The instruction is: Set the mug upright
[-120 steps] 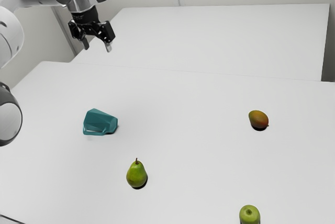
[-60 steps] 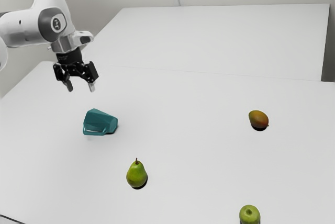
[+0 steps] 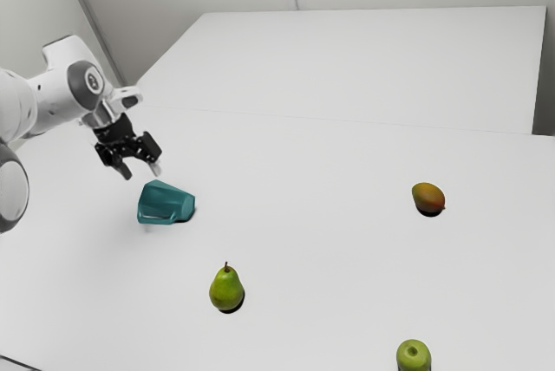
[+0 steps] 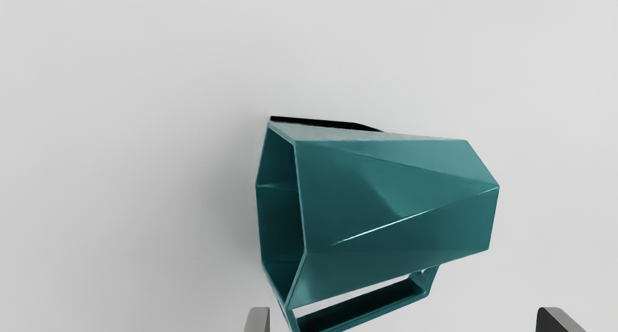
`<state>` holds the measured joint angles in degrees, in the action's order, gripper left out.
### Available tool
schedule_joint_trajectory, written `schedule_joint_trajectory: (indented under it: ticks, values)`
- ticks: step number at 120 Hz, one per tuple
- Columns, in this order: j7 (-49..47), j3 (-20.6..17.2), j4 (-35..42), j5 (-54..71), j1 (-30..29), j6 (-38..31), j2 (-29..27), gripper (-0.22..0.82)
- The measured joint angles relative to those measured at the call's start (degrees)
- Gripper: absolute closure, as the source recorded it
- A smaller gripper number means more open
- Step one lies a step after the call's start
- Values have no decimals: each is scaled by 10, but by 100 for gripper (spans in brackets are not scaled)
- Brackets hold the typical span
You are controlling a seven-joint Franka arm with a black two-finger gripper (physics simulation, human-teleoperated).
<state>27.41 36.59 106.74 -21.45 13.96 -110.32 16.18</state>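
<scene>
We see the mug (image 3: 171, 204) lying on its side on the worktop (image 3: 312, 258), at the left of the exterior view, around mid-height. The gripper (image 3: 141, 172) is just above it in that view, fingers spread wide, nothing held. In the wrist view we see the mug's open mouth and its handle (image 4: 367, 309). Pear (image 3: 226, 290) lower left of centre, mango (image 3: 427, 197) right, apple (image 3: 414, 354) bottom right in the exterior view.

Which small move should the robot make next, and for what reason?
I would probably ease the open black two-finger gripper down toward the faceted teal mug: the mug lies on its side, and the gripper hovers clear of it, not yet holding anything.
</scene>
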Motion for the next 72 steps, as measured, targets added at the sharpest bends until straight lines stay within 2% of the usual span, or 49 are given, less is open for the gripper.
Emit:
schedule_joint_trajectory:
  ticks: [72]
  values:
    - [190, 1, 15, -111, -51, -47, 44, 0]
